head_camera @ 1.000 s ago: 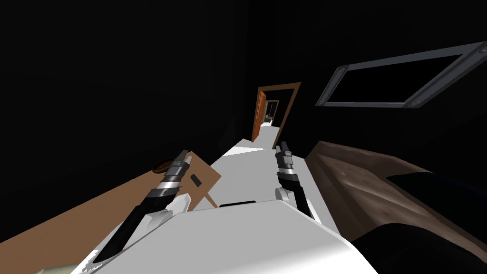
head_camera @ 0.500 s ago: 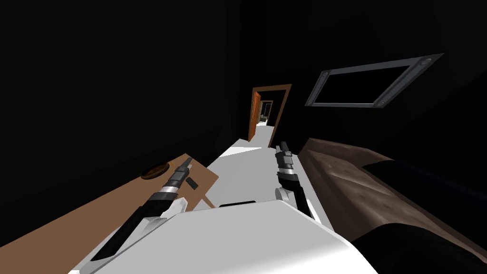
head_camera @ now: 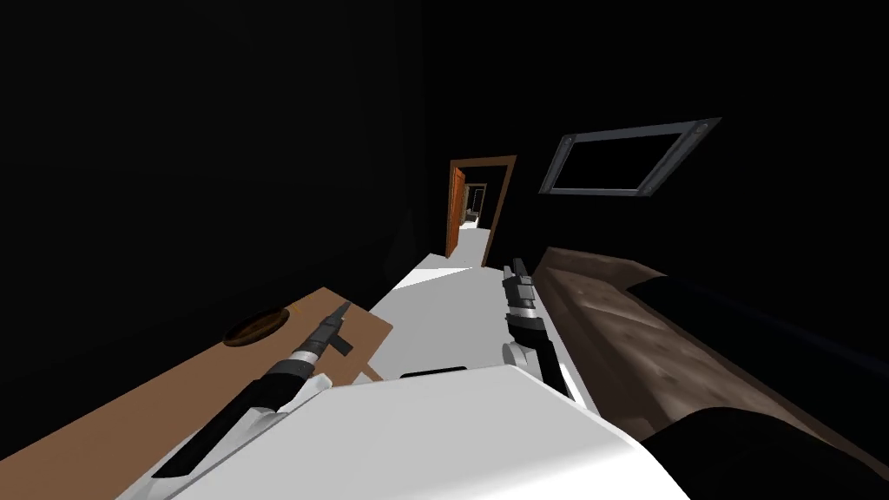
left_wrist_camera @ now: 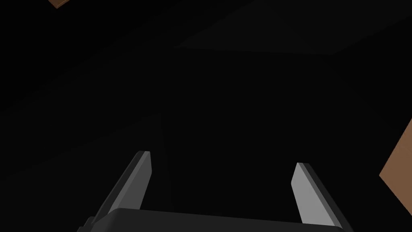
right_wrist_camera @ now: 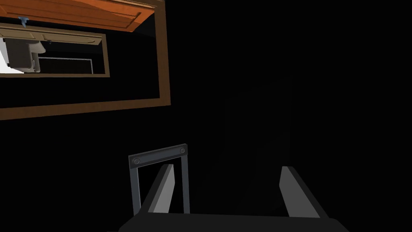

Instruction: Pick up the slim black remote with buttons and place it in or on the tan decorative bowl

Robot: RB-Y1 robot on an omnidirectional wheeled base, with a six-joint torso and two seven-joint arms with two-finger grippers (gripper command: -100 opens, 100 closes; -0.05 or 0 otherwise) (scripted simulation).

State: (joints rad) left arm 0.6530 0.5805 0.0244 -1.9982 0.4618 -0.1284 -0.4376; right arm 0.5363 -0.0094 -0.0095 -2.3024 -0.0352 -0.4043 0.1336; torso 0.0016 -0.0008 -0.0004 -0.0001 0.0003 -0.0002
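Left pincer — fingers apart — has stretched further over the table, beside the remote.

On my left is the table, with the bowl on it toward its far left edge and the remote on it near the far right corner, well apart from the bowl. My left gripper hangs over that corner, just beside the remote. The sofa runs along my right, the floor lies between it and the table, and my right gripper is over the floor, nearer the sofa. Straight ahead, past the floor, stands the doorway with its door open at its left side, and a frame hangs on the wall right of it, above the sofa's far end.
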